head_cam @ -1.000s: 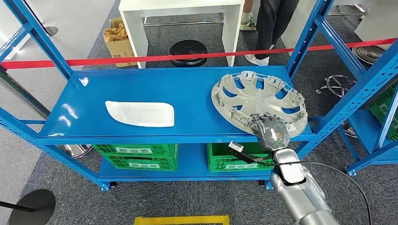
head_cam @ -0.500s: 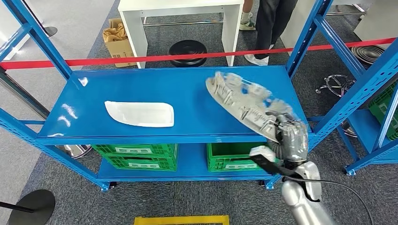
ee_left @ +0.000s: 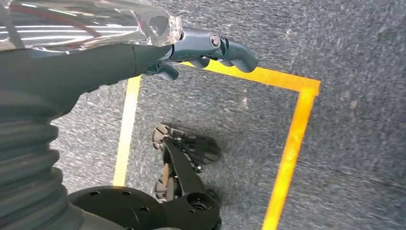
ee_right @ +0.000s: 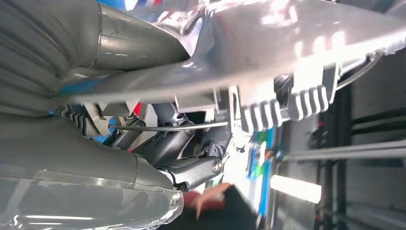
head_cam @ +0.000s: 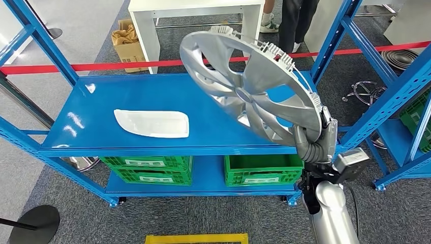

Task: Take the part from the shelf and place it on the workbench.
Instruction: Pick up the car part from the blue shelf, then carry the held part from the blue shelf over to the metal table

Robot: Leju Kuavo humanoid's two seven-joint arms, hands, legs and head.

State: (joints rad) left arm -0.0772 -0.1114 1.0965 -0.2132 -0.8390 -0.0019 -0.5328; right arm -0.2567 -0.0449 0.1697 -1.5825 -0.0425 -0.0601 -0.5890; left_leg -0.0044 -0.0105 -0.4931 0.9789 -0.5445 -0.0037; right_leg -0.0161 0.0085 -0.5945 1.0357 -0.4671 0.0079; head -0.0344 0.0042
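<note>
Grey carpet runs under a blue shelf, with a strip of yellow tape on the floor at the near edge of the head view. Closest in, the right hand grasps the rim of a silver hubcap, holding it clear of the shelf top and tilted steeply so its smooth face turns toward the camera; in the right wrist view the thumb lies on one side of the rim and the dark fingers curl behind it among the clips. The left hand hangs over the carpet and a yellow tape outline, holding nothing, its fingers loosely bent and slightly apart. Below the shelf top sit three green crates. On the shelf top, left of the hubcap, lies a white part. Beyond the shelf a red tape stretches across, and behind it stand a white table, a cardboard box and a person's legs.
</note>
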